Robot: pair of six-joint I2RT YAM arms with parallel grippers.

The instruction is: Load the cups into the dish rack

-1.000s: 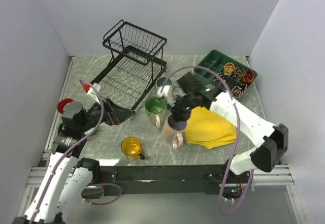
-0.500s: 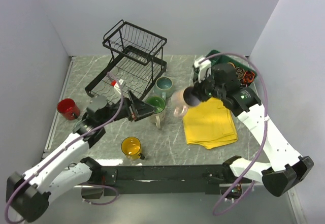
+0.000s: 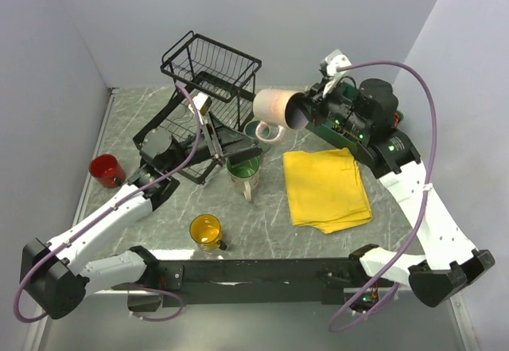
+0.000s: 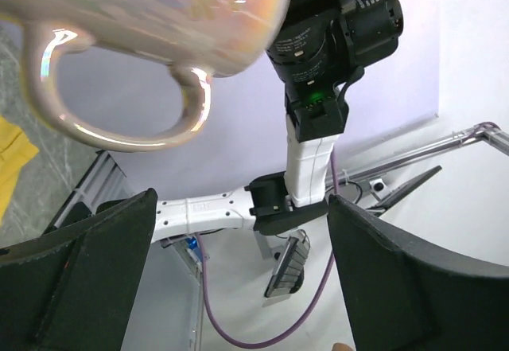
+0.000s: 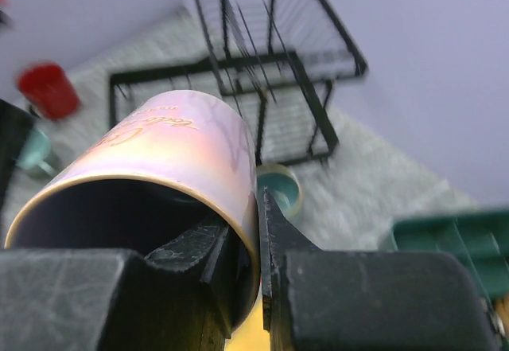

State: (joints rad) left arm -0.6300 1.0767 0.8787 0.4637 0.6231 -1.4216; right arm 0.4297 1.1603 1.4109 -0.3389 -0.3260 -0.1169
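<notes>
Between the clenched right fingers [image 5: 274, 235], the lilac-beige mug [image 5: 171, 148] is hanging by its rim, a pinch the right wrist view is showing. The left fingers [image 4: 79, 279] are gaping near its handle.

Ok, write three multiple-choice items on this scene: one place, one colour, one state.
1. The red mug sits: A on the yellow cloth; B on the table, left of the dish rack; C in the green tray.
2. The mug nearest the table's near edge is: A yellow; B teal; C red.
3. The right fingers are: A open; B shut on the lilac-beige mug's rim; C out of view.
Answers: 1 B, it stands on the tabletop beside the rack. 2 A, the yellow mug is closest. 3 B, the rim is pinched between them.
</notes>
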